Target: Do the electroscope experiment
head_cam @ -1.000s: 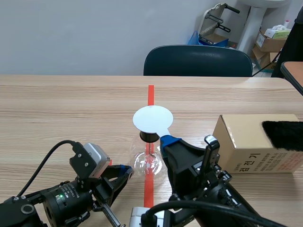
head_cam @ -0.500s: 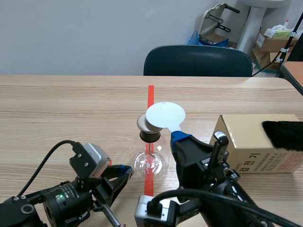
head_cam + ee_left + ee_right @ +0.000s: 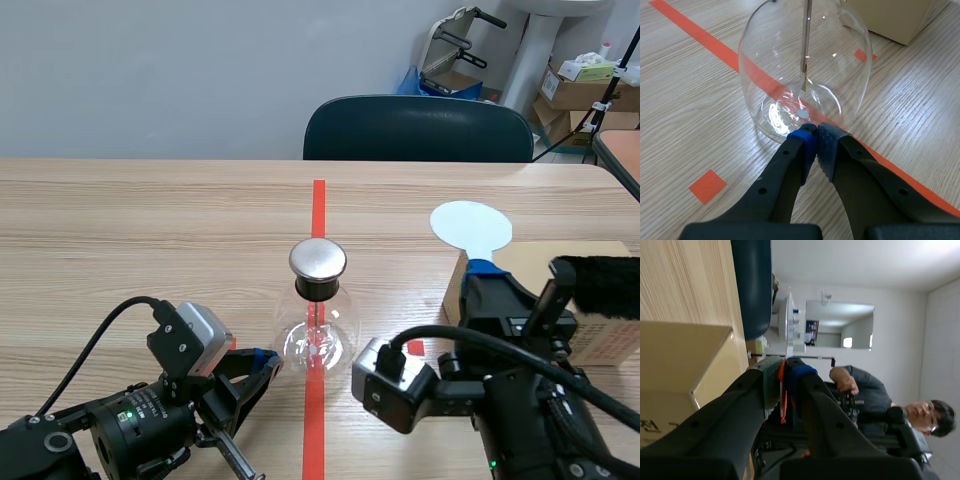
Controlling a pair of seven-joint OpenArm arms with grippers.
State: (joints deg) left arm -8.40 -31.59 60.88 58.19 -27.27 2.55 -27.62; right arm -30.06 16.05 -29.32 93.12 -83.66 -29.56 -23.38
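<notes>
The electroscope is a clear glass flask (image 3: 318, 342) with a black neck and a round metal cap (image 3: 318, 258), standing on the red tape line. In the left wrist view its rod and foil leaves (image 3: 804, 70) hang inside the flask (image 3: 850, 65). My left gripper (image 3: 262, 364) is shut with nothing in it, its tips (image 3: 815, 134) right at the flask's base. My right gripper (image 3: 481, 270) is shut on the stem of a pale round disc (image 3: 470, 225), held up over the cardboard box's left end. The right wrist view shows that disc (image 3: 789, 320) edge-on between my fingers (image 3: 784, 371).
A cardboard box (image 3: 610, 335) lies at the right with a black fur piece (image 3: 600, 285) on top. A dark chair (image 3: 418, 130) stands behind the table's far edge. Orange tape squares (image 3: 707, 186) mark the wood. A person (image 3: 867, 390) appears in the room in the right wrist view.
My right arm has carried the disc from over the electroscope's cap off to the right, above the box, and the cap now shows. The left arm has kept still.
</notes>
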